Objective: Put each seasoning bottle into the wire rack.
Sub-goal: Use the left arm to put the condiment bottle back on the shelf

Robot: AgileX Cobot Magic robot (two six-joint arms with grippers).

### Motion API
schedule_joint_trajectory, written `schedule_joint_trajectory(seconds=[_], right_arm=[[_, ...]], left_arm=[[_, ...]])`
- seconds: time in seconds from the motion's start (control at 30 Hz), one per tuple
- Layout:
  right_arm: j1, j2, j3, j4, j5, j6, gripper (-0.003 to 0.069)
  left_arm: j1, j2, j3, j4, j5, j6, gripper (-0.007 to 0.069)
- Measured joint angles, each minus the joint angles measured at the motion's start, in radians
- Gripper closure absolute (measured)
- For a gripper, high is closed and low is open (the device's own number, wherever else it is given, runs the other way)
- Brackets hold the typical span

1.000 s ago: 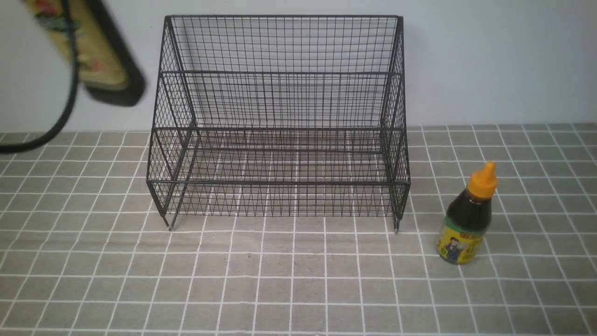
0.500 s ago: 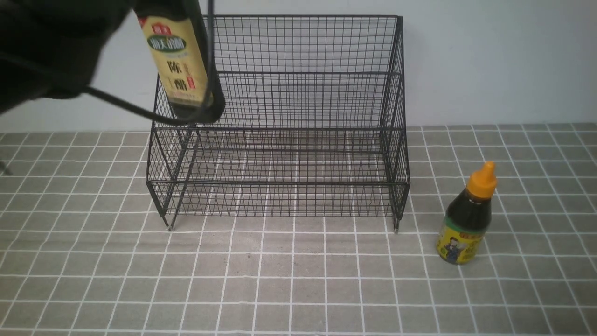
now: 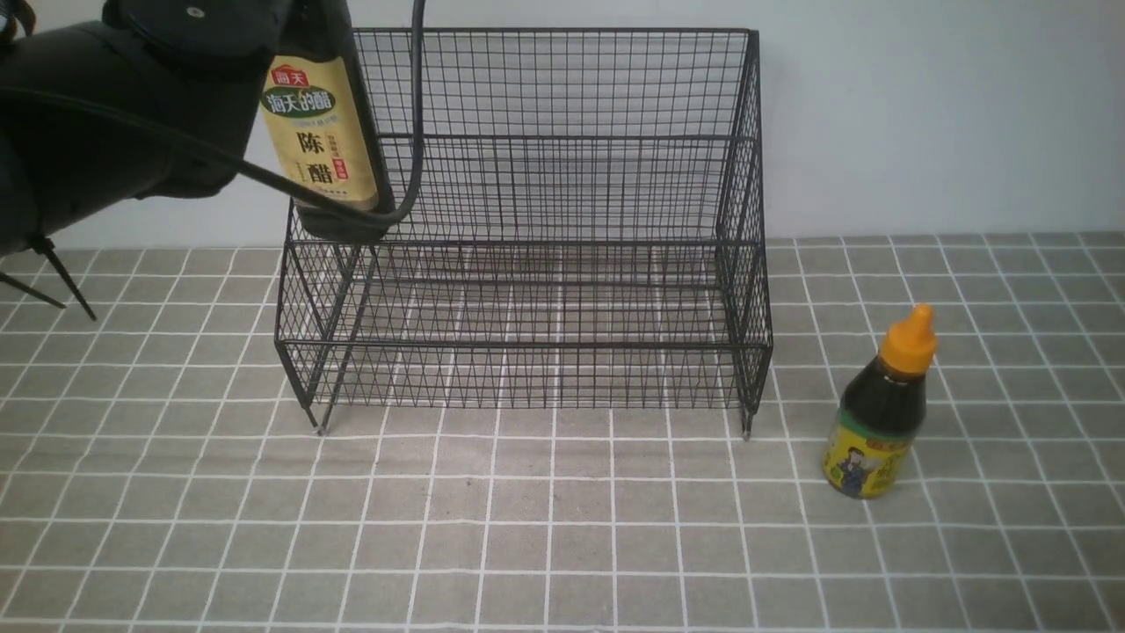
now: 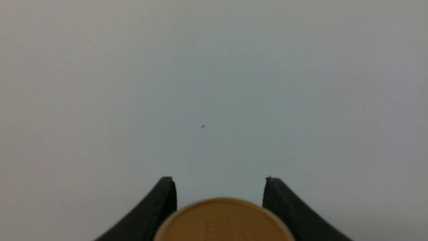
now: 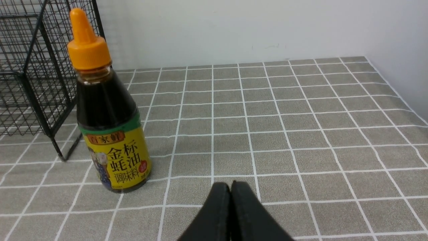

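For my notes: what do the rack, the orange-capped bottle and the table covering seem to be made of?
Rack: thin metal wire with a matte black coating, judging by the fine see-through grid. Orange-capped bottle: probably clear glossy plastic, since dark sauce shows through; cap opaque orange plastic. Table covering: likely woven cloth, grey with white lines, faintly textured and wavy.

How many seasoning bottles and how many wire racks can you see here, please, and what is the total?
Dark-liquid seasoning bottles: 2, the tall gold-capped bottle with beige label and the short orange-capped bottle with yellow-green label.
Black wire-mesh rack: 1.
Total: 3.
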Motion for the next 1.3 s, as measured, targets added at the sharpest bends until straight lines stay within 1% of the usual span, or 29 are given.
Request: schedule_joint_trajectory(seconds=[0.17, 0.4, 0.63, 0.73, 0.8, 0.9, 0.97, 1.07, 1.23, 1.3], right_arm=[[0.000, 0.000, 0.000, 0.000, 0.000, 0.000, 0.0673], [0.000, 0.000, 0.000, 0.000, 0.000, 0.000, 0.0673], [0.000, 0.000, 0.000, 0.000, 0.000, 0.000, 0.0673], [0.000, 0.000, 0.000, 0.000, 0.000, 0.000, 0.0673], [0.000, 0.000, 0.000, 0.000, 0.000, 0.000, 0.0673], [0.000, 0.000, 0.000, 0.000, 0.000, 0.000, 0.0673], [0.000, 0.000, 0.000, 0.000, 0.000, 0.000, 0.0673], [0.000, 0.000, 0.000, 0.000, 0.000, 0.000, 0.0673], [0.000, 0.000, 0.000, 0.000, 0.000, 0.000, 0.0673], [0.000, 0.000, 0.000, 0.000, 0.000, 0.000, 0.0673]], left_arm=[[0.000, 0.033, -0.033, 0.004, -0.024, -0.045, 0.0321], [0.000, 0.079, -0.043, 0.009, -0.018, -0.053, 0.0321], [0.000, 0.142, -0.043, 0.006, 0.040, -0.050, 0.0321], [-0.001, 0.181, -0.043, -0.023, 0.060, -0.002, 0.0321], [-0.001, 0.203, -0.043, -0.065, 0.062, 0.036, 0.0321], [-0.001, 0.222, -0.043, -0.123, 0.069, 0.062, 0.0321], [-0.001, 0.224, -0.046, -0.132, 0.070, 0.072, 0.0322], [-0.001, 0.223, -0.048, -0.151, 0.080, 0.118, 0.0316], [-0.001, 0.207, -0.056, -0.170, 0.080, 0.255, 0.0243], [-0.001, 0.188, -0.056, -0.224, 0.083, 0.336, 0.0197]])
